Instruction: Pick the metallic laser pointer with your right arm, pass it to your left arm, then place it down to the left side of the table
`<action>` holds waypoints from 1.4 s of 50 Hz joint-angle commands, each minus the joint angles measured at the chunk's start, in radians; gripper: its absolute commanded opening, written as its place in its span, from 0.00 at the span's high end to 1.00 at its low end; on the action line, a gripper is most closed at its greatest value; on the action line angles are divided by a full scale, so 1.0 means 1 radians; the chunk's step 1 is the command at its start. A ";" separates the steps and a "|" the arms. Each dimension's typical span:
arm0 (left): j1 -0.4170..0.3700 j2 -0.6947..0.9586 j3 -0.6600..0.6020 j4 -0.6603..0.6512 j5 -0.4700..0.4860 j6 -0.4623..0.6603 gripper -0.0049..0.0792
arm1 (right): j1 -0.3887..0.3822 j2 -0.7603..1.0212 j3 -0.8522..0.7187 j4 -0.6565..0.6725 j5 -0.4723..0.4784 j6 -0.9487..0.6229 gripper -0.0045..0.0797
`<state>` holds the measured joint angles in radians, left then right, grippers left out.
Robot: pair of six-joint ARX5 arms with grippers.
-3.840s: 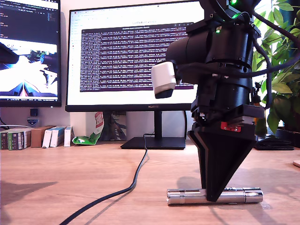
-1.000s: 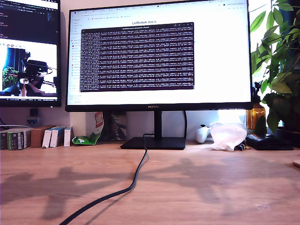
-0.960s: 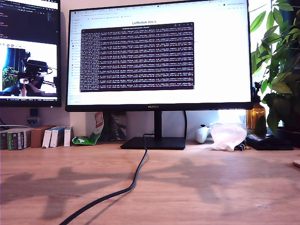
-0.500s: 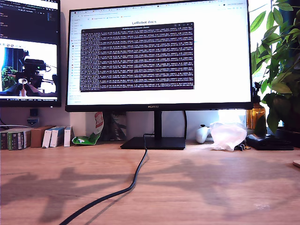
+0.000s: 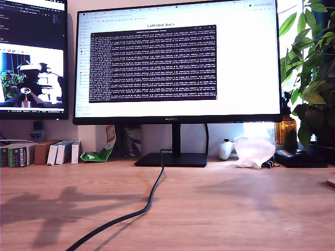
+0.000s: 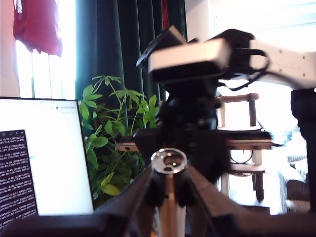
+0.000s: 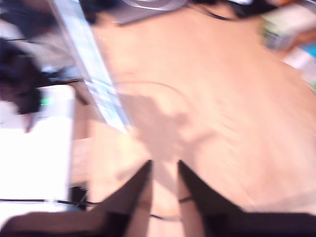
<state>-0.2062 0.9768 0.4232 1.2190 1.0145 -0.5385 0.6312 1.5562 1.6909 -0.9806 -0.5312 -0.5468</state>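
The metallic laser pointer (image 6: 169,162) shows only in the first wrist view, end-on, with its ringed silver cap towards the camera. My first gripper (image 6: 169,185) is shut on its shaft, held up in the air. Just behind the pointer is the other black arm (image 6: 197,128) with its whitish camera block (image 6: 190,59). The second wrist view is blurred and looks down on the table (image 7: 222,98). My second gripper (image 7: 164,165) is open by a narrow gap, with nothing in it. In the exterior view neither arm nor the pointer appears, only their shadows on the table (image 5: 235,209).
A black cable (image 5: 149,201) runs from the monitor stand (image 5: 172,158) across the table to the front edge. Two monitors (image 5: 178,63) stand at the back. Small boxes (image 5: 31,153) are at the exterior view's left. A white bag (image 5: 254,150) and a plant (image 5: 311,78) are at its right.
3.8 s ago a gripper stood on the pointer lying on the table at the exterior view's right. Both have left that view. Over the last second the shadows have drifted left.
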 commanded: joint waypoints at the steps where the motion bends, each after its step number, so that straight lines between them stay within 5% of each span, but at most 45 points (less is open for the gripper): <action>1: 0.009 -0.002 0.012 0.008 0.008 0.017 0.97 | -0.038 0.008 0.013 -0.005 0.003 0.010 0.96; 29: 0.022 -0.003 0.024 -0.038 0.040 0.040 0.97 | -0.304 0.008 -0.072 0.018 0.352 0.214 0.96; 53: 0.023 -0.003 0.024 -0.131 0.044 0.096 0.97 | -0.433 -0.048 -0.324 0.245 0.588 0.361 0.96; 70: 0.024 -0.003 0.024 -0.207 0.043 0.138 0.97 | -0.561 -0.285 -0.574 0.414 0.627 0.401 0.96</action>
<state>-0.1871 0.9768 0.4301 1.0164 1.0561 -0.4168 0.0959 1.3060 1.1511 -0.5961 0.0914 -0.1650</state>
